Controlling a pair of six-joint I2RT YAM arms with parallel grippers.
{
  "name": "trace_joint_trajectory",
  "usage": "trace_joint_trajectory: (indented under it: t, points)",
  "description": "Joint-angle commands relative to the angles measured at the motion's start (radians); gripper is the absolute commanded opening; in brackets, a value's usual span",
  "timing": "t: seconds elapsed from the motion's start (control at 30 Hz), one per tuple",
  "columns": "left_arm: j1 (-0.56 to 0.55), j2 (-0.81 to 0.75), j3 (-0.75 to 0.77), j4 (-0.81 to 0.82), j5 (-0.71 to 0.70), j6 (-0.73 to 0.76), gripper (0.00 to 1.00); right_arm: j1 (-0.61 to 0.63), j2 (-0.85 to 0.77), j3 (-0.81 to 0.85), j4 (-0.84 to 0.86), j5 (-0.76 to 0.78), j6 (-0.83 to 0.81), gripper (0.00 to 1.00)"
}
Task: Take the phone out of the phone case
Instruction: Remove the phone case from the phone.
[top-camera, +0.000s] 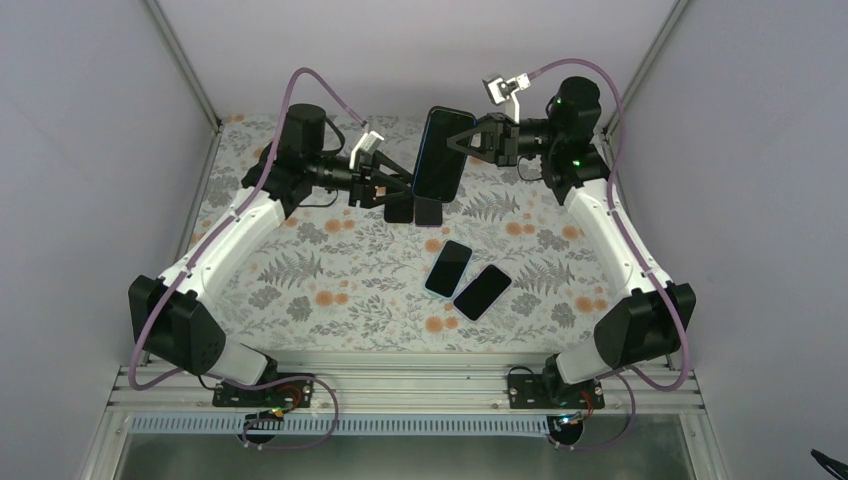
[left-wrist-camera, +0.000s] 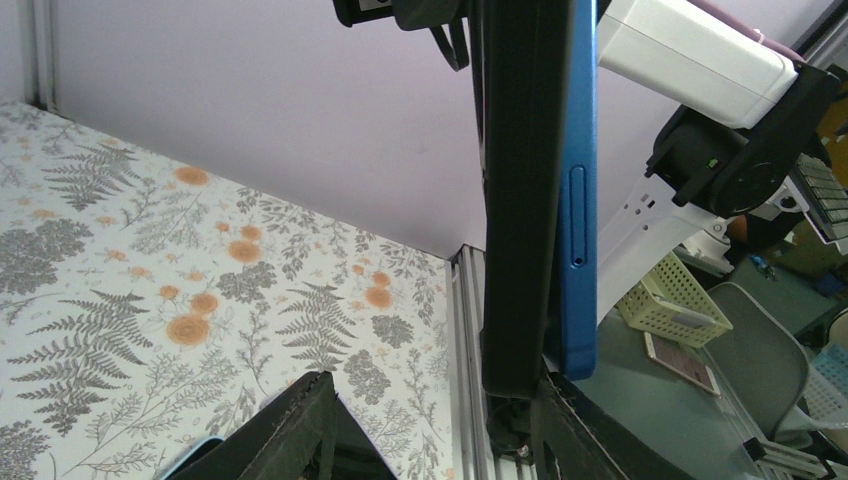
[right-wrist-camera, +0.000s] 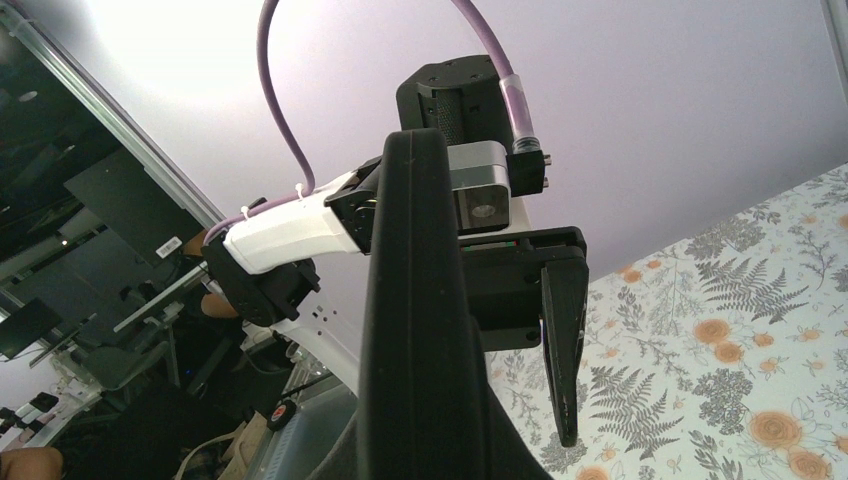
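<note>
Overhead, your right gripper (top-camera: 471, 139) is pinched tight on the side of the cased phone (top-camera: 441, 155), which is held up above the table (top-camera: 330, 280). The left gripper (top-camera: 398, 192) sits at its lower end. Four loose handsets (top-camera: 448, 268) lie flat on the table. From the left wrist, the black phone case (left-wrist-camera: 520, 200) and blue phone stand edge-on, their lower end against one finger (left-wrist-camera: 570, 435), the other finger well apart: jaws parted. From the right wrist, the case's black edge rises out of the closed jaws.
</note>
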Motion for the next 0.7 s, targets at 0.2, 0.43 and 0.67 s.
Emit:
trace_joint_trajectory:
  t: [0.2, 0.43, 0.67]
  points:
    - [0.027, 0.060, 0.002, 0.008, -0.219, -0.028, 0.48, 0.115, -0.029, 0.023, -0.041, -0.182, -0.006, 0.04]
    - [0.028, 0.068, 0.028, 0.023, -0.148, -0.035, 0.48, 0.155, -0.018, -0.016, -0.098, -0.179, -0.071, 0.04]
    - [0.028, 0.075, 0.089, 0.007, -0.092, -0.005, 0.47, 0.182, -0.002, -0.046, -0.178, -0.182, -0.150, 0.04]
